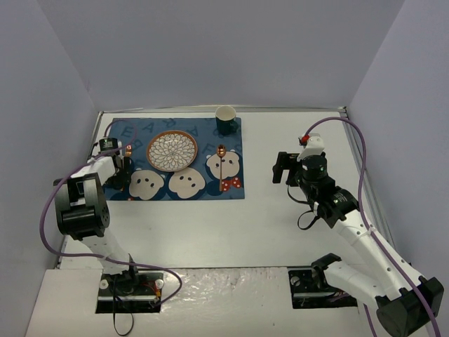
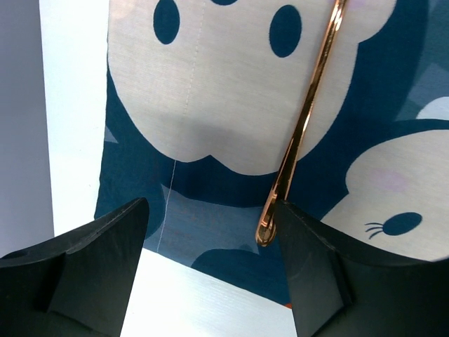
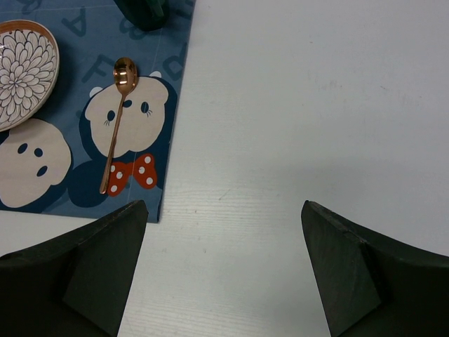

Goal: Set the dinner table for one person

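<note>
The white dinner table point(image 1: 210, 232) carries a blue bear placemat point(image 1: 184, 184) at the back left. On the mat are a patterned plate point(image 1: 172, 151), a dark green cup point(image 1: 225, 121) and a copper spoon point(image 1: 221, 163). My left gripper point(image 1: 125, 168) is open, low over the mat's left edge. In the left wrist view a slim gold utensil handle point(image 2: 302, 126) lies on the mat; its end rests against my right finger point(image 2: 330, 281), and its head is out of view. My right gripper point(image 1: 283, 168) is open and empty over bare table point(image 3: 295, 105), right of the mat.
Grey walls close in the table on the left, back and right. In the right wrist view the spoon point(image 3: 116, 133), plate point(image 3: 21, 70) and cup point(image 3: 144, 10) sit at the upper left. The mat's near-left corner meets the table point(image 2: 203, 302) under my left gripper point(image 2: 210, 260).
</note>
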Action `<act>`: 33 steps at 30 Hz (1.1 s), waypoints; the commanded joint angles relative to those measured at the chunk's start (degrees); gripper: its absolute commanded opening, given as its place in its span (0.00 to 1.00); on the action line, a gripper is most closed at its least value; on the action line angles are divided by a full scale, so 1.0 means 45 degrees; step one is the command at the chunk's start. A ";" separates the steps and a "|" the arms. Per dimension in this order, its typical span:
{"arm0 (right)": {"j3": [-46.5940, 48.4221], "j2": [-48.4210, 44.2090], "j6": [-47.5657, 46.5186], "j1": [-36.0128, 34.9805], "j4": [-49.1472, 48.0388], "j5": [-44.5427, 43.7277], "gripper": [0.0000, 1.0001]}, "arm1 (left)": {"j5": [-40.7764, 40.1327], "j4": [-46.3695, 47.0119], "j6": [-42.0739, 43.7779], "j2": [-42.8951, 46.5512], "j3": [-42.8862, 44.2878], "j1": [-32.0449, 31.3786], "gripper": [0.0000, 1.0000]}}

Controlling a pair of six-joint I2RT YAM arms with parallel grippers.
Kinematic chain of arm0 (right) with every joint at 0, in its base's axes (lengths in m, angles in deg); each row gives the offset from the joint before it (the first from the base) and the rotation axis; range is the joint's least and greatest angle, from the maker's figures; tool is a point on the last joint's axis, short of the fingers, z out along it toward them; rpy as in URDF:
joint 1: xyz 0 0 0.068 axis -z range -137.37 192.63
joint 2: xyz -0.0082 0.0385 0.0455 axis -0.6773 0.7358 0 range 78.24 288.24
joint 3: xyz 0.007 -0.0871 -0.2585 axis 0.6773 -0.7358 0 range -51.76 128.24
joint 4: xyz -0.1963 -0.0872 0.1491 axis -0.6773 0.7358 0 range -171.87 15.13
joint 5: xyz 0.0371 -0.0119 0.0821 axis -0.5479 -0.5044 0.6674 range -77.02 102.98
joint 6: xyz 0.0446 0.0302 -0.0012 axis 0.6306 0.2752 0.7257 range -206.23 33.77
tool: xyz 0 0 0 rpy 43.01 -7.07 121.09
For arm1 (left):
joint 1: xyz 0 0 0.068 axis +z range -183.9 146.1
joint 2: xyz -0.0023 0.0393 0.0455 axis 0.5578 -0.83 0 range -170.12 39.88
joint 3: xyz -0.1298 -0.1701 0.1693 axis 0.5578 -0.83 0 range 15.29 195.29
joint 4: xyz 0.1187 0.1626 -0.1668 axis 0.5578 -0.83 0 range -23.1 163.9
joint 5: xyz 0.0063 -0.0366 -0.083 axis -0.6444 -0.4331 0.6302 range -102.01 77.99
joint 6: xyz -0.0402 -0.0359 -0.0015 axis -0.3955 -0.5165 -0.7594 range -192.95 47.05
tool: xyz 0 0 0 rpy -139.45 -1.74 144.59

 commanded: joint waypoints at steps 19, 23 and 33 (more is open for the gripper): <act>0.0090 -0.0033 -0.0112 0.0021 -0.0895 0.0046 0.88 | -0.0500 -0.0029 0.0074 -0.0083 0.0342 0.0274 0.68; 0.0090 -0.0038 -0.0112 0.0021 -0.0895 0.0042 0.88 | -0.0534 -0.0015 0.0023 -0.0156 0.0350 0.0346 0.68; 0.0170 -0.0329 -0.0082 0.0021 -0.0895 -0.0103 0.89 | -0.0086 -0.0169 -0.0413 0.1060 0.0737 0.0380 0.69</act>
